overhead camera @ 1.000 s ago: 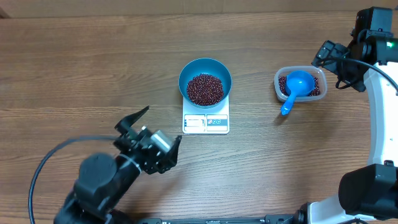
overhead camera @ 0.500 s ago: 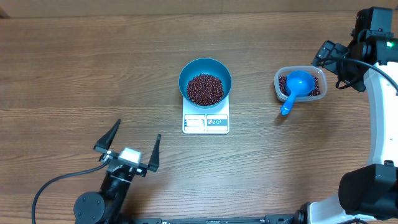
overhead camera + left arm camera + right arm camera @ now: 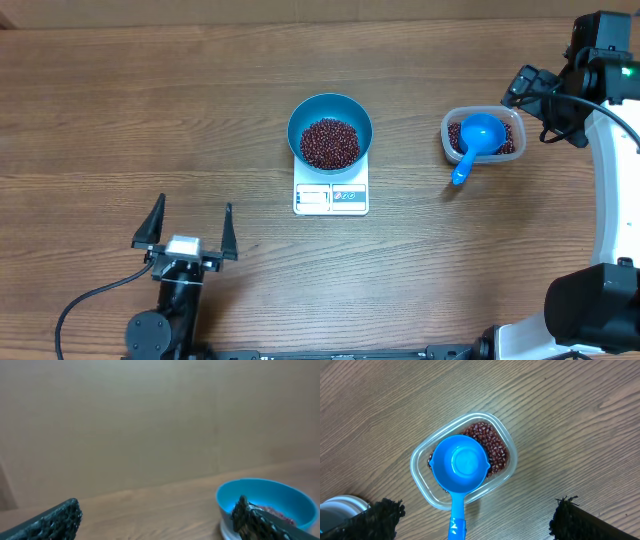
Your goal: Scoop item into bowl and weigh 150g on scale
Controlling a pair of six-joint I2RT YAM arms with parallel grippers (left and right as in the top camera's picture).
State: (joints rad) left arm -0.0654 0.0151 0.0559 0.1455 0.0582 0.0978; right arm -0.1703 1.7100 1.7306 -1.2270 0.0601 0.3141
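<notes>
While reading the overhead view, logged left gripper (image 3: 193,205) spread wide and empty, well apart from the scale (image 3: 331,197), with the bowl (image 3: 296,120) seated on the scale and beans (image 3: 330,143) heaped inside. From left wrist, saw the bowl's blue wall and a strip of beans beyond the right finger. From right wrist, found right gripper (image 3: 480,504) spread wide, gripping nothing, over the clear tub (image 3: 420,467) (more beans inside, blue scoop (image 3: 460,462) lying on them).
</notes>
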